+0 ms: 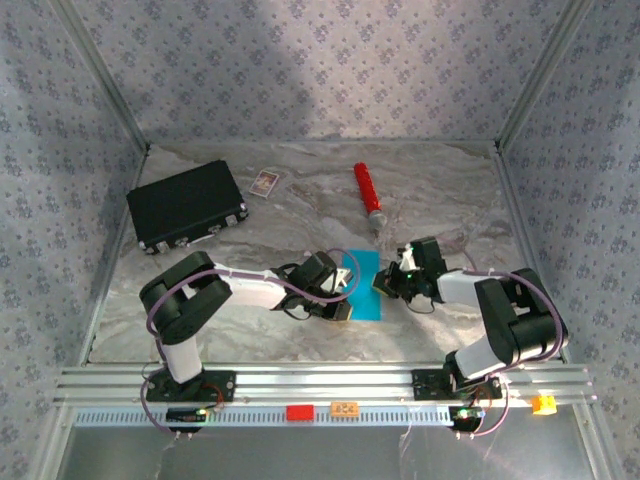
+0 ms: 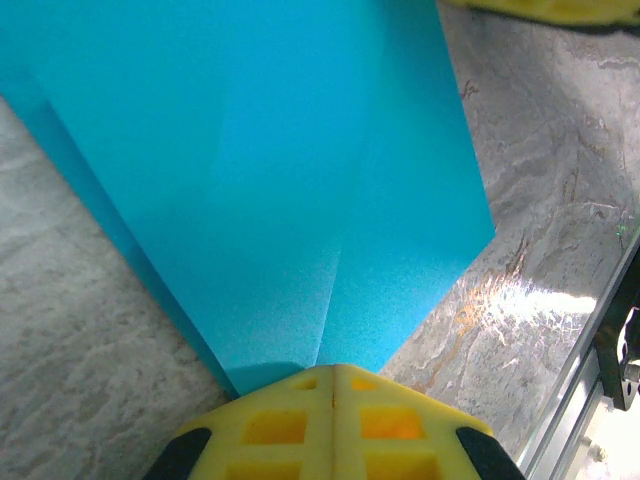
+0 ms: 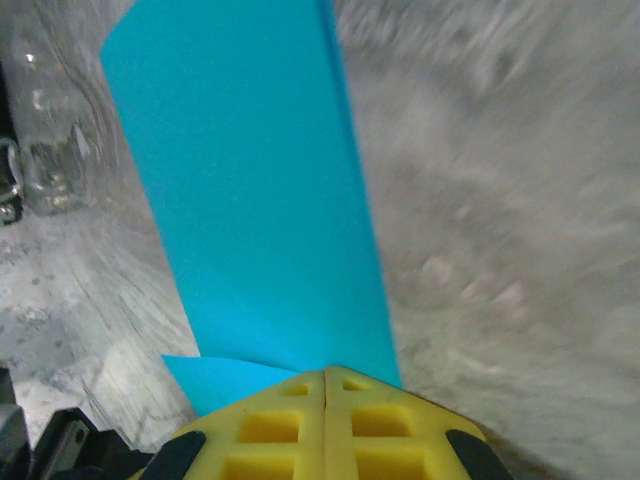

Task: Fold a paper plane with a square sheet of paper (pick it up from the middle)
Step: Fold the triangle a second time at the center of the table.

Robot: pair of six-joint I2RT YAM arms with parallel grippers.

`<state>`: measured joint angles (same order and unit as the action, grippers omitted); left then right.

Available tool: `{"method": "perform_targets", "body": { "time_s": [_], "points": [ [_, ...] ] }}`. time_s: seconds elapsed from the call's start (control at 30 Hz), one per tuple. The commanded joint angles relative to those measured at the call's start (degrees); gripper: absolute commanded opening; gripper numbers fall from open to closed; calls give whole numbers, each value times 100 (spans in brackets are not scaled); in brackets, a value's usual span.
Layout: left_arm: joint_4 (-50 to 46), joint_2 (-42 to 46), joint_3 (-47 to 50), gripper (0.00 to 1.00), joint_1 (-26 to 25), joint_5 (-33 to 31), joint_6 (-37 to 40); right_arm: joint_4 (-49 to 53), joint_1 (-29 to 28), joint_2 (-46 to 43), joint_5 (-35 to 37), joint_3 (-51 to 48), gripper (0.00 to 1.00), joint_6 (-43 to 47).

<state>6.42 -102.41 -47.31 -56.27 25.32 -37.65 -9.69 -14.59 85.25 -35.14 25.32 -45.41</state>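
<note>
Where the two arms meet at the middle of the overhead frame, we see the sheet of paper (image 1: 364, 283) lying on the marbled surface (image 1: 440, 190), a narrow cyan strip between the two wrists. From the left wrist, the left end effector (image 2: 335, 388) shows its yellow fingers pressed together at the bottom edge. Their tips meet the near edge of the paper, which spreads across the upper frame with a crease running up from the finger seam. From the right wrist, the right end effector (image 3: 325, 390) is likewise closed at the bottom edge, and the paper extends upward from its tips as a tall folded band. We cannot tell whether either pair actually pinches the sheet. At the upper left of the overhead frame sits a black case (image 1: 187, 207), with a small card (image 1: 265, 182) to its right. A red cylinder (image 1: 367, 195) lies above the paper, apart from it.
</note>
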Motion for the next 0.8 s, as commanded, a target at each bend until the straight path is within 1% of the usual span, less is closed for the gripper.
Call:
{"method": "perform_targets", "body": {
  "time_s": [0.0,0.13,0.2,0.27,0.4,0.5,0.6,0.67,0.77],
  "points": [
    [-457,-139,49,0,-24,-34,-19,49,234,8,39,89,3,94],
    [-516,-55,-4,0,-22,-50,-11,338,310,-166,62,292,4,174],
    [-671,21,-87,0,-41,-150,40,463,267,-369,50,313,5,182],
    [-797,149,-192,1,-43,-241,79,727,189,-658,189,307,6,203],
    [-998,500,-449,9,-34,-381,135,1131,55,-1212,439,114,8,199],
    [-1148,666,-713,11,40,-428,230,1231,-17,-1578,502,-166,10,88],
    [-1287,575,-985,12,232,-325,382,1303,-134,-1884,564,-419,14,-50],
    [-1281,375,-1146,11,396,-174,457,1362,-205,-2022,568,-526,17,-125],
    [-1333,42,-1424,10,507,31,572,1491,-312,-2132,571,-571,19,-199]
  ]
}}
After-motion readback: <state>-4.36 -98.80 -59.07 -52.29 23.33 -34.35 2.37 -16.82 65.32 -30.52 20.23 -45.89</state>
